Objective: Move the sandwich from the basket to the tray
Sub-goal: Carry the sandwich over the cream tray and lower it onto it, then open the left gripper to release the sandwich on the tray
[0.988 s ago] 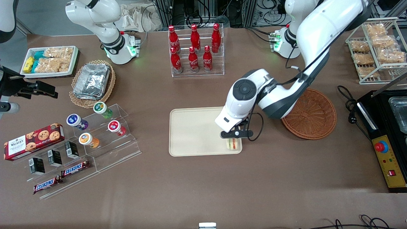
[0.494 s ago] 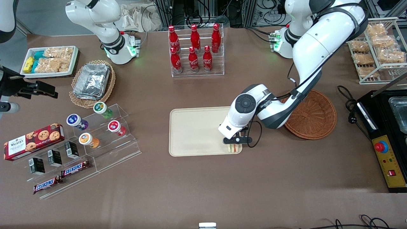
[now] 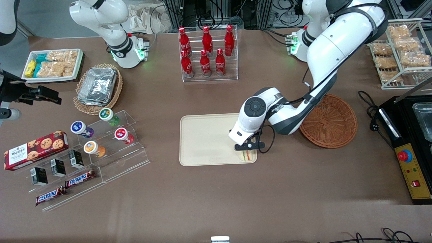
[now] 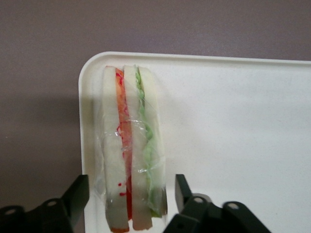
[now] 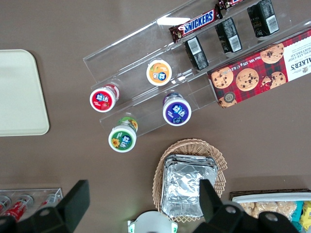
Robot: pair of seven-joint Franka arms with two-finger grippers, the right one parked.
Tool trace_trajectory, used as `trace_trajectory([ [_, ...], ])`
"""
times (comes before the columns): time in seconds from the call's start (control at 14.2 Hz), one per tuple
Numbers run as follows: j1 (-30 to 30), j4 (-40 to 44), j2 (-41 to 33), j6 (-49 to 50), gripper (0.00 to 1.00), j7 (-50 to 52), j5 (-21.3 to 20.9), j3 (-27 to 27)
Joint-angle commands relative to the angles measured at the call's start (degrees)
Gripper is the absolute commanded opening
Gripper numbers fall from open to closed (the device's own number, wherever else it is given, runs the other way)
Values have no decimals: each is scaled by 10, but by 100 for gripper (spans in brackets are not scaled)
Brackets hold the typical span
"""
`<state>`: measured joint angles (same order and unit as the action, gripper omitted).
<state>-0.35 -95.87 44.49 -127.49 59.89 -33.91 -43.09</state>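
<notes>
The sandwich (image 3: 247,155) rests on the cream tray (image 3: 202,138), in the tray's corner nearest the front camera on the working arm's side. In the left wrist view it (image 4: 131,155) shows white bread with red and green layers in clear wrap, on the tray (image 4: 233,121). My left gripper (image 3: 248,147) is just above it. Its black fingers (image 4: 183,191) stand on either side of the sandwich with small gaps, open (image 4: 130,196). The reddish-brown basket (image 3: 329,121) sits empty beside the tray, toward the working arm's end. The tray's edge also shows in the right wrist view (image 5: 19,92).
A clear rack of red cola bottles (image 3: 207,50) stands farther from the camera than the tray. An acrylic step with small cups (image 3: 111,135) and a tan basket of foil containers (image 3: 98,87) lie toward the parked arm's end. A black control box (image 3: 411,168) sits at the working arm's end.
The arm came down over the tray's corner with the sandwich, then the wrist drew slightly farther from the camera. The sandwich stays in the corner.
</notes>
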Motion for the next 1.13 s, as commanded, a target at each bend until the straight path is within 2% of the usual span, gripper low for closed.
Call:
trace_trajectory([
  [0.0, -3, 0, -12, -4, 100, 17, -12, 5],
  [0.14, -2, 16, -33, 22, 100, 17, -12, 5],
  [0.42, 6, 94, -93, 139, 100, -1, 2, 1],
  [0.64, 32, 104, -139, 151, 100, -11, 46, 2],
  [0.78, 37, 106, -170, 207, 100, -36, 53, 5],
  [0.85, 32, 112, -194, 226, 99, -58, 80, 15],
  [0.92, 23, 111, -219, 229, 99, -79, 116, 61],
  [1.06, -43, 106, -282, 231, 99, -176, 215, 195],
])
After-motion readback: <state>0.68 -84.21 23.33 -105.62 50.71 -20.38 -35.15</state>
